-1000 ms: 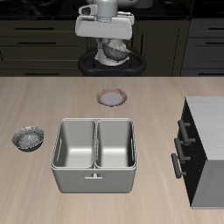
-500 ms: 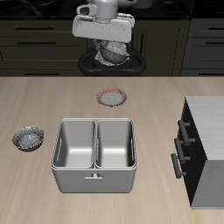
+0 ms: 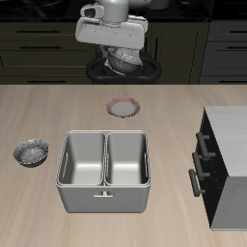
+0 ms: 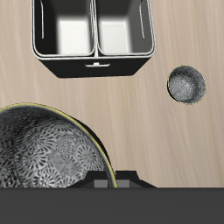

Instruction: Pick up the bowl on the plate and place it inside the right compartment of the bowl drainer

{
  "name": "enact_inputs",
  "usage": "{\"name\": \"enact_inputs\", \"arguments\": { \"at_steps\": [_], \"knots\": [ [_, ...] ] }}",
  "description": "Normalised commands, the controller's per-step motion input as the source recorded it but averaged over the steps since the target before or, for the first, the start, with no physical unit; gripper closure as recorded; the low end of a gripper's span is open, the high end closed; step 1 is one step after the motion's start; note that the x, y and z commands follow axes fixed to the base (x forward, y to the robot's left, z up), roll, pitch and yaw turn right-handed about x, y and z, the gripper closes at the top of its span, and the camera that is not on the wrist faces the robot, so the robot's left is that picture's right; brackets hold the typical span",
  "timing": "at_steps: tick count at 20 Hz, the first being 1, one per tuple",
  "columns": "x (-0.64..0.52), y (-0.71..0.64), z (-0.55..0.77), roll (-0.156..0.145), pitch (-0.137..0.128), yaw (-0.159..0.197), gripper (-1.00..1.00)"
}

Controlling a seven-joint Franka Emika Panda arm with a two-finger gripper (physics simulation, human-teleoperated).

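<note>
My gripper [image 3: 120,53] is shut on the bowl [image 3: 123,60], a dark grey speckled bowl held tilted in the air, high above the table's back edge. The same bowl [image 4: 48,162] fills much of the wrist view. The plate [image 3: 123,106], white with a reddish rim, lies bare on the table below and in front of the bowl. Nearer the front edge stands the bowl drainer [image 3: 103,198], a light grey tub with two wells. Its right compartment [image 3: 127,159] [image 4: 66,26] holds nothing.
A lookalike speckled bowl [image 3: 31,151] [image 4: 186,83] sits on the table beside the drainer's other well. A dark cabinet with handles [image 3: 224,169] stands at the table's side. Dark drawers line the wall behind the arm.
The gripper has moved forward a little with the bowl held in it. The plate, the drainer and the other bowl have not moved.
</note>
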Motion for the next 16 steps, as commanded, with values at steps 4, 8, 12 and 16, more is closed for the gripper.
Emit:
{"name": "enact_inputs", "arguments": {
  "at_steps": [4,8,12,16],
  "knots": [
    [0.38,-0.08,0.20,0.016,0.041,0.000,1.00],
    [0.37,-0.12,0.24,0.001,0.018,0.020,1.00],
    [0.32,-0.11,0.14,0.009,0.017,-0.006,1.00],
    [0.31,-0.15,0.12,-0.004,-0.005,0.018,1.00]
  ]
}}
